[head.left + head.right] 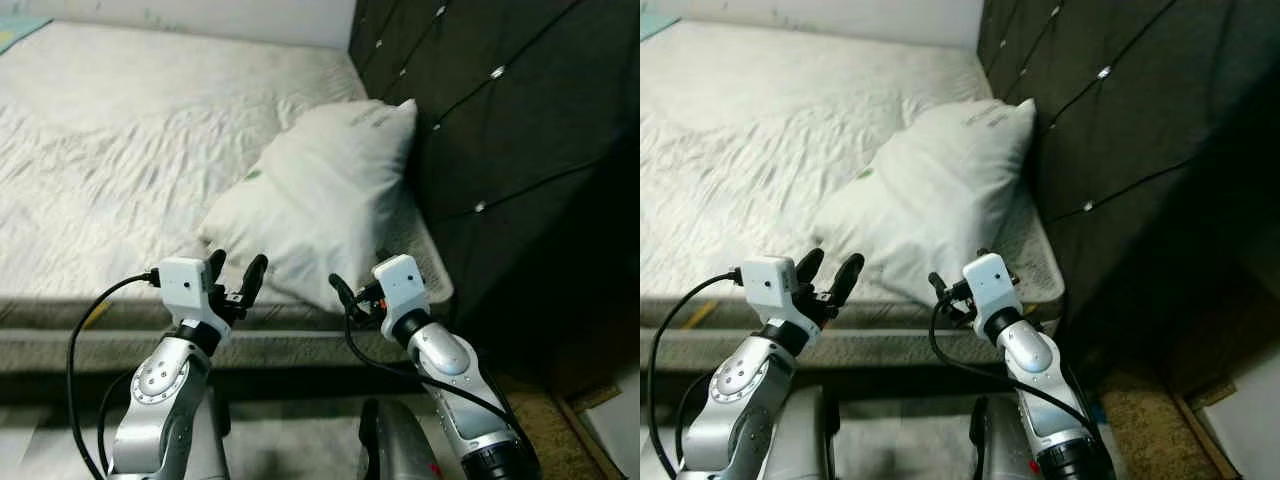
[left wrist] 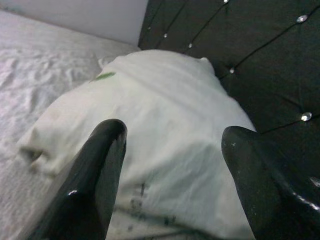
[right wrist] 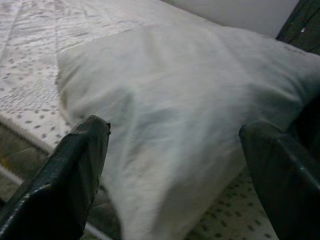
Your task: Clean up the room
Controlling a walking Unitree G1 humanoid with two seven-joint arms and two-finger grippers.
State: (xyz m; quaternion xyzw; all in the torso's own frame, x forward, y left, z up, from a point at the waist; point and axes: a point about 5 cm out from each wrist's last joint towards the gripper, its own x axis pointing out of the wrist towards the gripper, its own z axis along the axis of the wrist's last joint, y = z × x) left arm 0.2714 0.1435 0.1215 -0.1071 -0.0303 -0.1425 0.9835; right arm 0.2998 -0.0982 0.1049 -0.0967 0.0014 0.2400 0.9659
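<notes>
A white pillow point(image 1: 320, 200) lies tilted on the near right corner of the bed, its far end leaning against the dark headboard. My left gripper point(image 1: 235, 275) is open just in front of the pillow's near left corner, not touching it. My right gripper point(image 1: 358, 285) is open at the pillow's near right edge, close to the mattress edge. The left wrist view has the pillow point(image 2: 165, 125) beyond the spread fingers point(image 2: 100, 165). In the right wrist view the pillow point(image 3: 170, 100) lies close ahead of the wide-apart fingers point(image 3: 75, 170).
The white patterned mattress point(image 1: 120, 160) stretches off to the left and back. A dark tufted headboard point(image 1: 500, 120) stands at the right. The bed's side edge point(image 1: 300, 345) runs just under my grippers. Brown floor point(image 1: 545, 420) lies at the lower right.
</notes>
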